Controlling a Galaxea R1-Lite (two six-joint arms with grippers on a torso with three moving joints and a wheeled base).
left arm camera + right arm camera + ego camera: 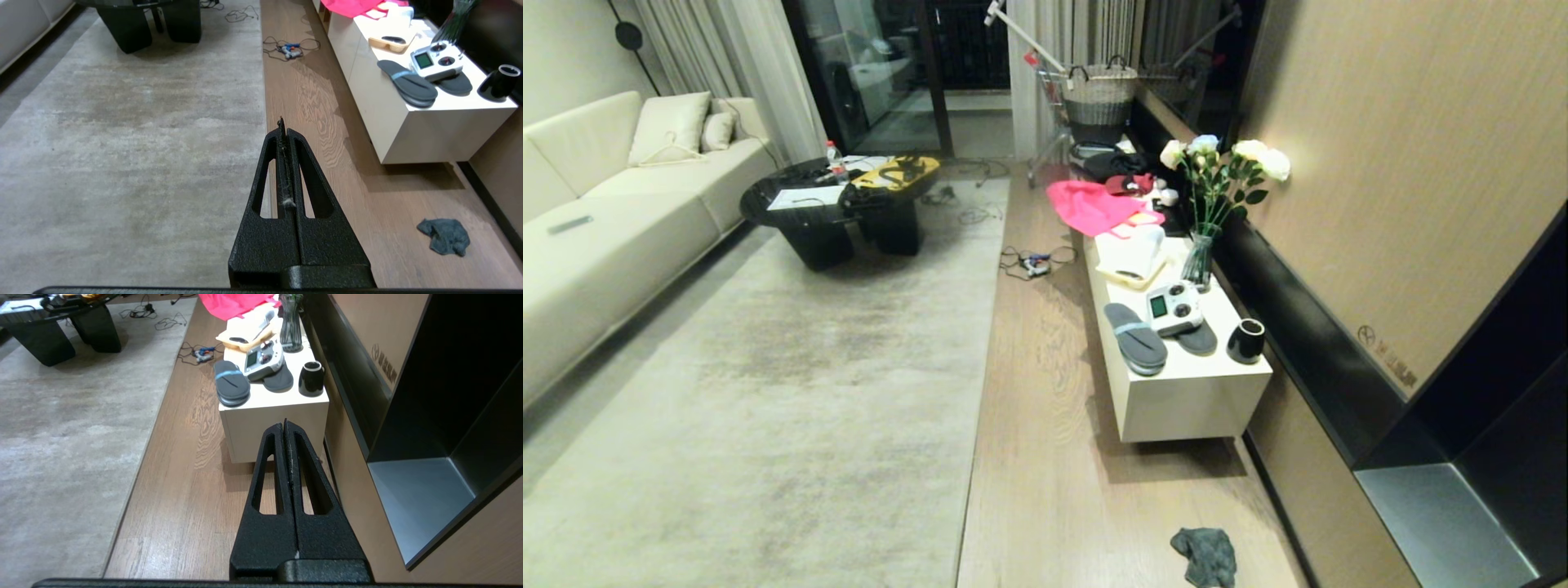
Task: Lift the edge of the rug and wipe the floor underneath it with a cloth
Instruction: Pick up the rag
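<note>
Short-pile mottled rug, its straight thin rug edge [984, 343] lying flat against glossy wood-grain floor [1045, 457]; crumpled terry cloth [1205, 555] on the planks near a boxy white cabinet [1192, 400]; left gripper [282, 122] and right gripper [284, 424], black textured wedges, both closed empty, aloft.

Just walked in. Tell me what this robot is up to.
Nothing is being handled yet. The cloth lies crumpled on the floor near the white cabinet, untouched. The rug edge lies flat along the wood planks. The left gripper is shut and empty in the air above the rug's border, and the right gripper is shut and empty above the floor in front of the cabinet. Neither arm shows in the head view.
</note>
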